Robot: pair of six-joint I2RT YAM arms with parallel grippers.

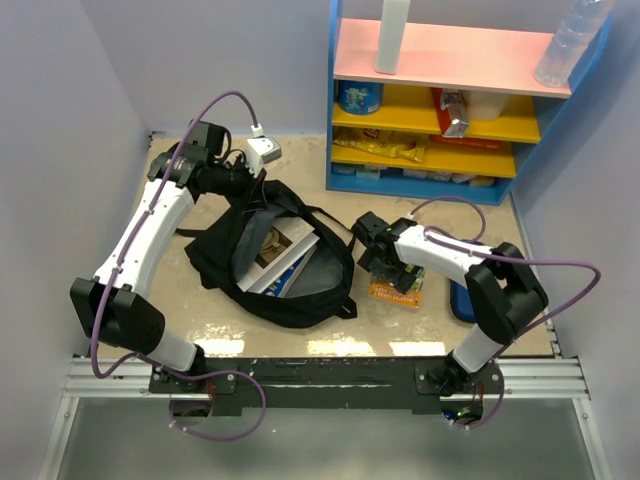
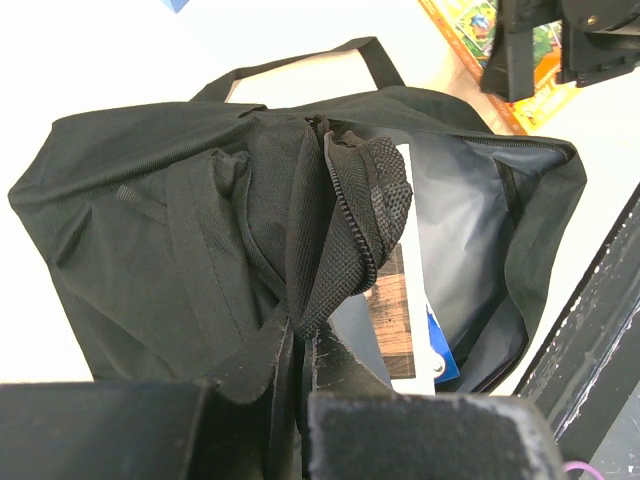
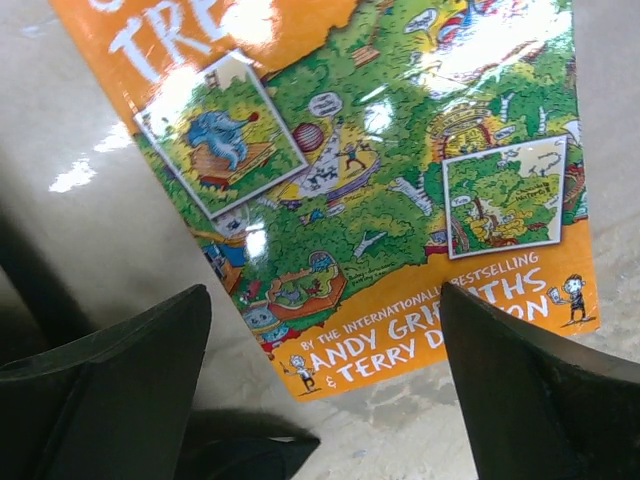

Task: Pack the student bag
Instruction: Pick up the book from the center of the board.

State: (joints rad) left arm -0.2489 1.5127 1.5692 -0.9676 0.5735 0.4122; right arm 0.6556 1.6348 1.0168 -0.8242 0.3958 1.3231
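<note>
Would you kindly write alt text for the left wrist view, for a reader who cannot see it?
The left claw pinches the zipper edge of the black student bag, holding its mouth open. Inside, a white-edged book lies against the grey lining. At top right, the right claw hangs over an orange picture book.

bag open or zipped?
Open. The student bag gapes, its zipper edge pinched up by the left tool, with books visible inside.
</note>
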